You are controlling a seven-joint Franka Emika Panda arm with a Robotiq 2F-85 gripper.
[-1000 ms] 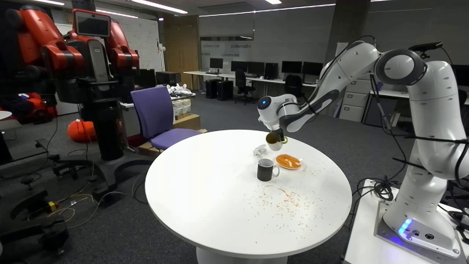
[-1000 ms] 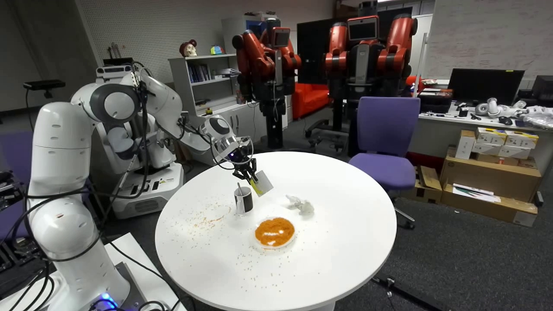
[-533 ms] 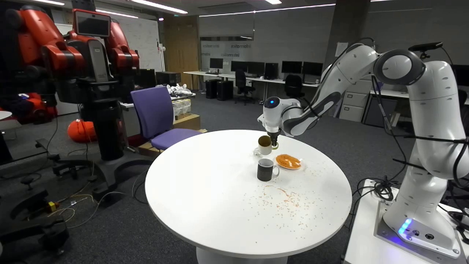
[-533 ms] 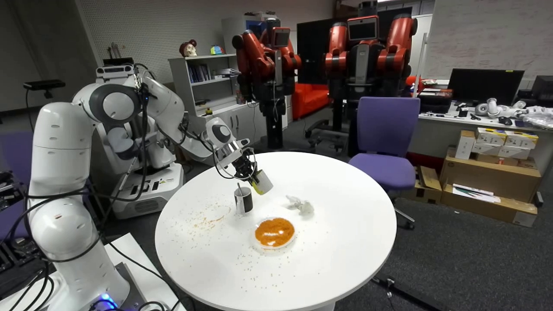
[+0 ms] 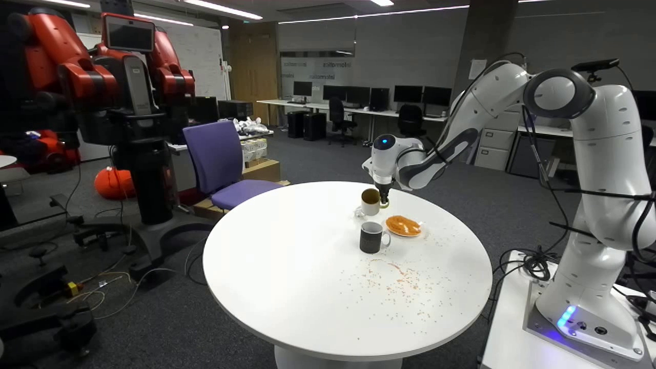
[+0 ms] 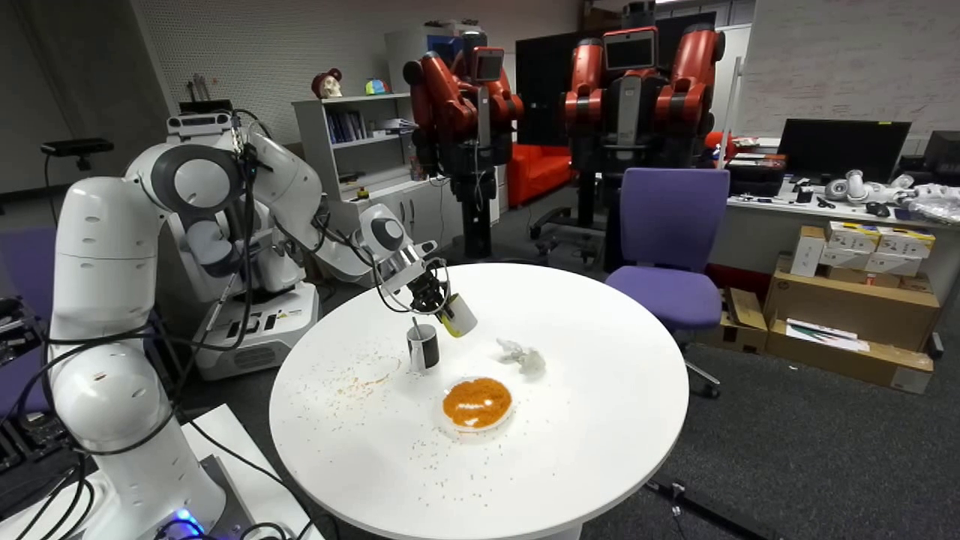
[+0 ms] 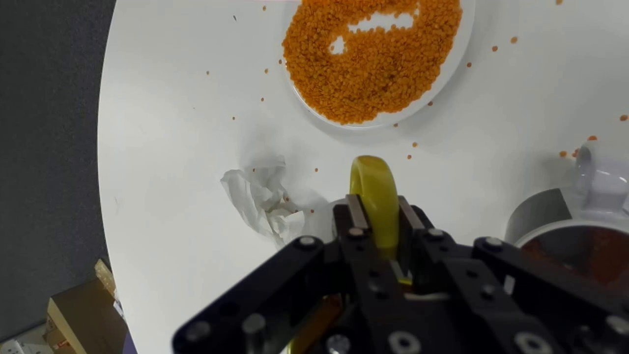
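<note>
My gripper (image 7: 377, 214) is shut on the yellow handle of a white mug (image 5: 370, 208), with a finger on each side of the yellow handle (image 7: 376, 187). The mug has a yellowish-brown inside and hangs tilted in an exterior view (image 6: 463, 315); it does not touch the table. In the wrist view the fingers hide most of its body. A dark grey mug (image 5: 370, 239) stands upright close by; it also shows in the wrist view (image 7: 538, 211), reddish inside. A thin stick or spoon handle (image 6: 416, 326) rises from it.
A white plate (image 7: 464, 46) of orange lentils (image 6: 477, 402) lies on the round white table (image 5: 287, 287). A crumpled white tissue (image 7: 263, 196) lies near the held mug. Loose lentils (image 5: 402, 279) are scattered on the table. A purple chair (image 6: 664, 292) stands at the table's edge.
Since one second ago the held mug has moved left and slightly lower in an exterior view and turned more upright. Over the last half second it has barely moved. The other table things have not moved.
</note>
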